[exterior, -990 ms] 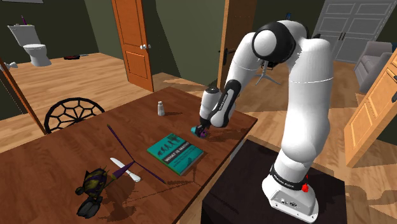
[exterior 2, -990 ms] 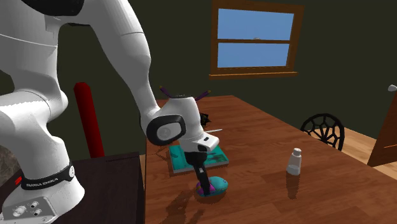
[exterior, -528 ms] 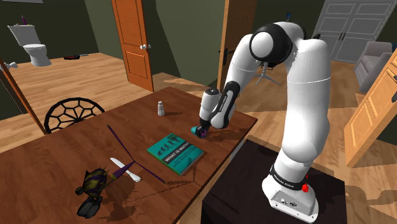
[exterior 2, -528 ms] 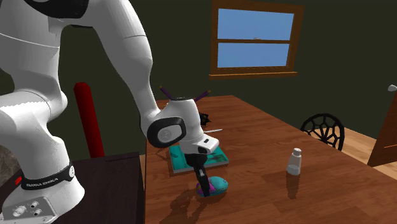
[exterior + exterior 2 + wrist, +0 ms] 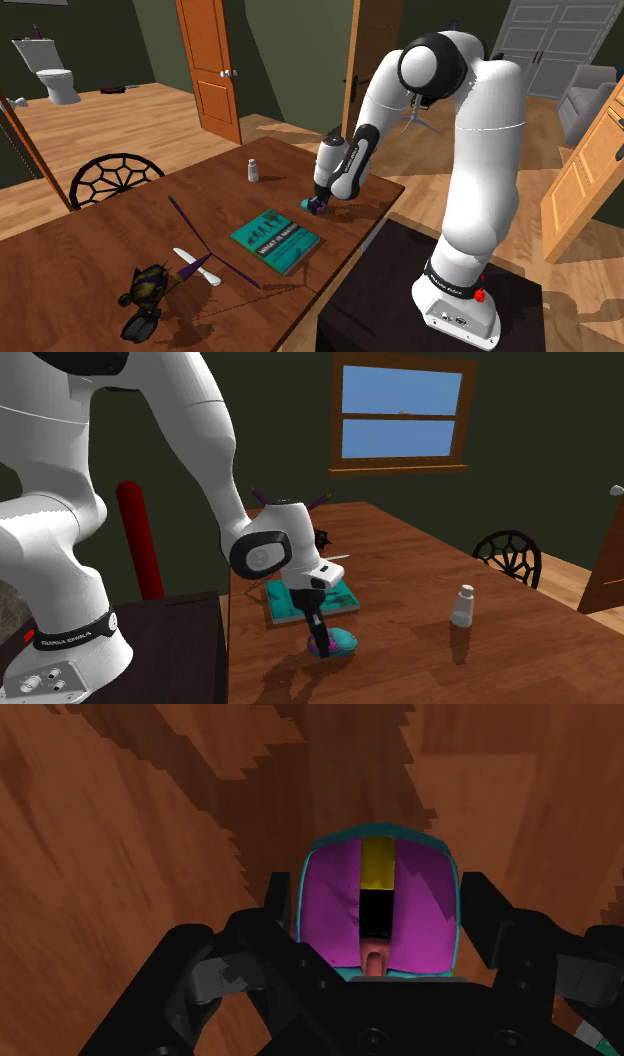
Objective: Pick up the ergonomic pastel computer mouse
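The computer mouse [image 5: 420, 894] has a teal body, a magenta top and a yellow wheel. It is near the wooden table's [image 5: 90, 240] edge closest to the stand, at or just above the surface. My black gripper [image 5: 378, 904] is shut on it, one finger [image 5: 280, 899] pressed on each side. In the shoulder view the gripper [image 5: 317, 208] points down over the mouse [image 5: 306, 204], which is mostly hidden by the hand. The second exterior view has the mouse [image 5: 342, 641] peeking out beside the gripper [image 5: 320, 644].
A teal book [image 5: 275, 240] lies close beside the mouse. A small white shaker [image 5: 253, 170] stands farther along the table. A white knife [image 5: 197, 266], thin purple sticks [image 5: 200, 238] and a dark toy [image 5: 145, 290] lie at the shoulder view's left. A black chair [image 5: 115, 180] stands behind the table.
The fingers have closed from wide open onto the mouse's sides. The hand and mouse have edged up slightly; nothing else on the table has moved.
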`<action>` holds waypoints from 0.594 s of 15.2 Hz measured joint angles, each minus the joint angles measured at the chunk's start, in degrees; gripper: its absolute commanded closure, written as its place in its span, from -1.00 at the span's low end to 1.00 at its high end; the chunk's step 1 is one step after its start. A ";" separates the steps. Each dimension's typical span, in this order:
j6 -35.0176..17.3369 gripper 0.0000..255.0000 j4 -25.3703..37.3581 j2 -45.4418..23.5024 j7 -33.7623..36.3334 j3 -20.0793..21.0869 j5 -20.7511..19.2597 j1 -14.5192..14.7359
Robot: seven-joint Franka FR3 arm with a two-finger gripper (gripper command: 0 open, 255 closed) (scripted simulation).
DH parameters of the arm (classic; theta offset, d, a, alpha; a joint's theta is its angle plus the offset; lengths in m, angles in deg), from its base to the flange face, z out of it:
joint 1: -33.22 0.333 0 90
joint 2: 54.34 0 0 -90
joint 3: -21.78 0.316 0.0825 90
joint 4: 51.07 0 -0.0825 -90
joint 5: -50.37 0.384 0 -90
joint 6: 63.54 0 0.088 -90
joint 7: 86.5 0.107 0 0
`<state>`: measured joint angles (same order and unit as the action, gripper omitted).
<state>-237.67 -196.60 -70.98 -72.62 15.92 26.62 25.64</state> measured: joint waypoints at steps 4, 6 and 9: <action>2.93 1.00 -0.53 3.38 -2.07 2.23 2.03 -1.81; 4.18 1.00 -0.95 5.03 -3.16 3.08 3.08 -2.56; 6.83 1.00 -1.27 7.98 -5.04 4.51 5.26 -3.42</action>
<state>-230.84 -197.86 -63.00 -77.66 20.43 31.88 22.22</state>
